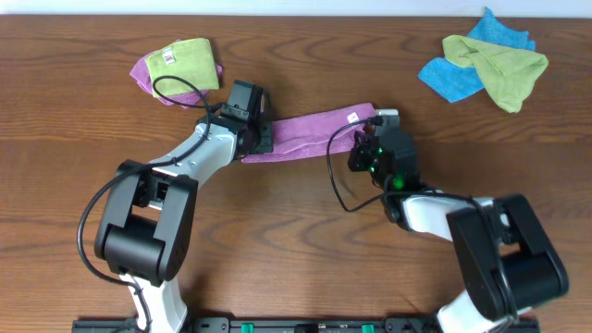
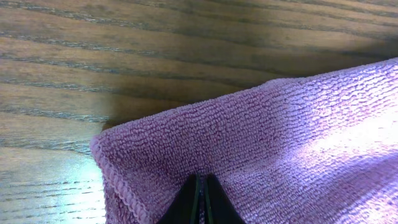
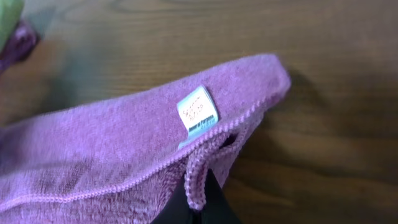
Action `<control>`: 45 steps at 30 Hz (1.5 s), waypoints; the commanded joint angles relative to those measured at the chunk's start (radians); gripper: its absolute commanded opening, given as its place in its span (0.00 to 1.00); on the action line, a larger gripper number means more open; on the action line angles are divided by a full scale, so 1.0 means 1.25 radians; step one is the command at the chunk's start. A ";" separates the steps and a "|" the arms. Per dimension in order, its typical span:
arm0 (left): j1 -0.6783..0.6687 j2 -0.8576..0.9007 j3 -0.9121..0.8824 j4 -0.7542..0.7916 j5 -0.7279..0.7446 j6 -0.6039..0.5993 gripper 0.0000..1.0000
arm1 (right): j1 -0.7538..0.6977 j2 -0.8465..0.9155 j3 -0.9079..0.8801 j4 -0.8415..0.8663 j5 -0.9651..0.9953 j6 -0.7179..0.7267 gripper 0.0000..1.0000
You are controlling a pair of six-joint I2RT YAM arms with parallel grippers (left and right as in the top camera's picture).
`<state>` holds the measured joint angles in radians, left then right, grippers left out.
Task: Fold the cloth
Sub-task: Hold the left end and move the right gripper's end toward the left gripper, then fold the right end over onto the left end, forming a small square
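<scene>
The lilac cloth (image 1: pixel 314 132) is stretched as a narrow band between my two grippers above the wooden table. My left gripper (image 1: pixel 260 137) is shut on its left end; in the left wrist view the closed fingertips (image 2: pixel 201 199) pinch the cloth (image 2: pixel 280 143) near its corner. My right gripper (image 1: pixel 367 146) is shut on the right end; in the right wrist view the fingertips (image 3: pixel 198 202) clamp the hemmed edge of the cloth (image 3: pixel 112 143), just below the small white tag (image 3: pixel 198 114). The tag also shows in the overhead view (image 1: pixel 351 117).
A folded lime-green cloth on a small purple one (image 1: pixel 176 67) lies at the back left. A blue cloth (image 1: pixel 462 69) and a lime-green cloth (image 1: pixel 504 69) lie at the back right. Black cables loop near both wrists.
</scene>
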<state>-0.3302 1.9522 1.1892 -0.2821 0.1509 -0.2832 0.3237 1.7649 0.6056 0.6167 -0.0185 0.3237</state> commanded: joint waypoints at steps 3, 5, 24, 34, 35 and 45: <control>-0.002 0.006 0.016 -0.004 0.000 0.014 0.06 | 0.036 -0.031 0.070 -0.067 -0.006 -0.139 0.01; -0.002 0.006 0.016 -0.004 0.000 0.014 0.06 | 0.052 -0.031 0.097 -0.095 -0.006 -0.160 0.01; -0.002 0.004 0.018 0.004 0.005 0.011 0.06 | 0.210 -0.031 0.186 -0.132 -0.007 -0.197 0.01; 0.007 -0.035 0.038 -0.017 0.005 0.012 0.06 | 0.239 -0.031 0.211 -0.134 -0.009 -0.198 0.01; 0.010 -0.043 0.041 -0.024 0.005 0.012 0.06 | 0.239 -0.031 0.213 -0.137 -0.009 -0.198 0.01; 0.052 -0.158 0.044 -0.078 -0.026 0.018 0.06 | 0.240 -0.031 0.229 -0.153 -0.011 -0.197 0.01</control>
<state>-0.2821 1.7939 1.2171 -0.3576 0.1493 -0.2825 0.6132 1.7412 0.8616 0.4263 -0.0269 0.0937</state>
